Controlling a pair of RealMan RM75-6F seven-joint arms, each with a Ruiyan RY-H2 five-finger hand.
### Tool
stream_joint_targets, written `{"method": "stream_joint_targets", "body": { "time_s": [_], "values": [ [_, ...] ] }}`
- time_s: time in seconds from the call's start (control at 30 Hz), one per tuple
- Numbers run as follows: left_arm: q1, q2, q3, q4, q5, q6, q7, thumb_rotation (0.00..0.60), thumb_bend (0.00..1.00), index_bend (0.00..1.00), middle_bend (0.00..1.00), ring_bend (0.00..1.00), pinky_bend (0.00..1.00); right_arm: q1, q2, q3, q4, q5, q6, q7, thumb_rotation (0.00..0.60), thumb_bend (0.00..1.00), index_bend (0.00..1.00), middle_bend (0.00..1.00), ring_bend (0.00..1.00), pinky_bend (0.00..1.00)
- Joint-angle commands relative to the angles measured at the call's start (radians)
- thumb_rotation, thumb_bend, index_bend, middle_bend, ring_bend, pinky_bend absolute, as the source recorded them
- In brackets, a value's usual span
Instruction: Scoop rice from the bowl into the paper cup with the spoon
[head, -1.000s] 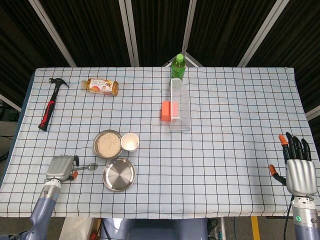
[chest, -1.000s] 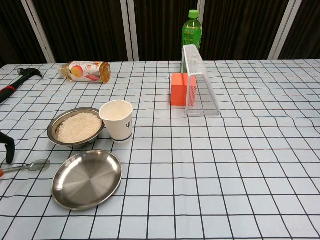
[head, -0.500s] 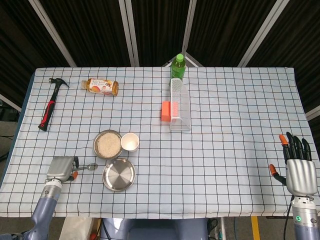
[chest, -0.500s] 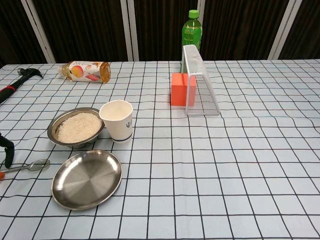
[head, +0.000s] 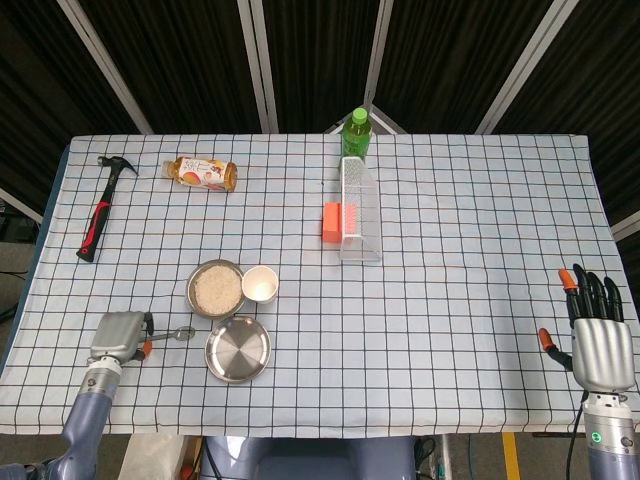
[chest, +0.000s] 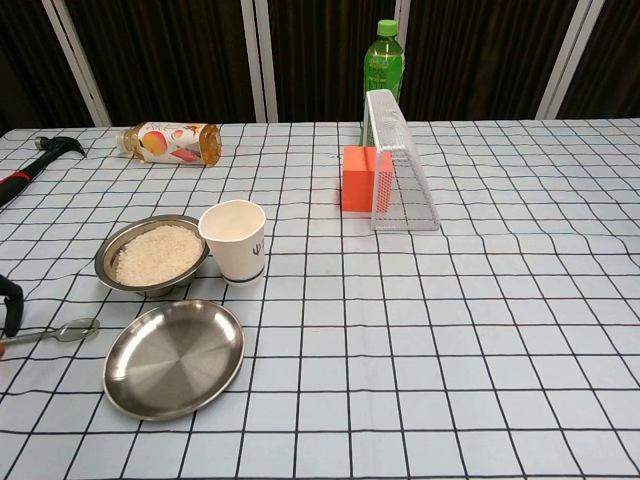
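Rice, white and grainy, fills the round steel bowl (head: 215, 289) on the black-gridded white cloth of the table (head: 460, 300). White paper cup (head: 260, 284) stands upright touching the bowl's right rim, mouth open, inside looks empty. Shiny flat steel plate (head: 238, 349) sits just in front of the bowl, concentric brushed rings visible in chest view. Small metal spoon (head: 177, 334) lies flat on the cloth front-left of the bowl, bowl end toward the plate, handle end at the left hand (head: 118, 337). Left hand sits knuckles-up over the handle; can't tell if the fingers actually grip it. Right hand (head: 598, 340) far right of the bowl at the table's front edge, held level, fingers straight and apart, holding nothing.

Behind the bowl: red-handled hammer (head: 100, 213), clear juice bottle (head: 203, 172) on its side, green plastic bottle (head: 356, 133), clear mesh rack (head: 358, 211), orange block (head: 332, 221).
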Motion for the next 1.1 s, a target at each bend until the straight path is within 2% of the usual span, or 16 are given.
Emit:
{"method": "stream_joint_targets", "body": {
  "time_s": [0.03,0.5,0.73,0.9,1.1],
  "values": [
    [-0.001,-0.001,0.003,-0.001,0.003,0.001,0.0,0.6,0.4,0.49,1.0,1.0,1.0,0.0,-0.001,0.0,0.0,0.0,0.001,0.0,0.6,0.32,0.0,0.0,0.0,0.0],
    [-0.007,-0.005,0.013,0.005,-0.003,0.011,0.001,0.6,0.48,0.53,1.0,1.0,1.0,-0.001,-0.005,0.003,0.005,-0.004,0.01,-0.004,0.6,0.32,0.0,0.0,0.0,0.0],
    [-0.008,0.0,0.015,-0.002,0.006,0.019,-0.003,0.6,0.48,0.53,1.0,1.0,1.0,-0.002,-0.007,0.005,0.007,-0.006,0.014,-0.005,0.6,0.32,0.0,0.0,0.0,0.0],
    [-0.007,0.029,0.007,-0.05,0.05,0.046,-0.019,0.6,0.48,0.53,1.0,1.0,1.0,-0.003,-0.008,0.005,0.008,-0.007,0.017,-0.007,0.6,0.32,0.0,0.0,0.0,0.0],
    [-0.012,0.107,-0.021,-0.157,0.096,0.094,-0.024,0.6,0.48,0.53,1.0,1.0,1.0,-0.003,-0.009,0.006,0.008,-0.007,0.018,-0.008,0.6,0.32,0.0,0.0,0.0,0.0]
  ]
}}
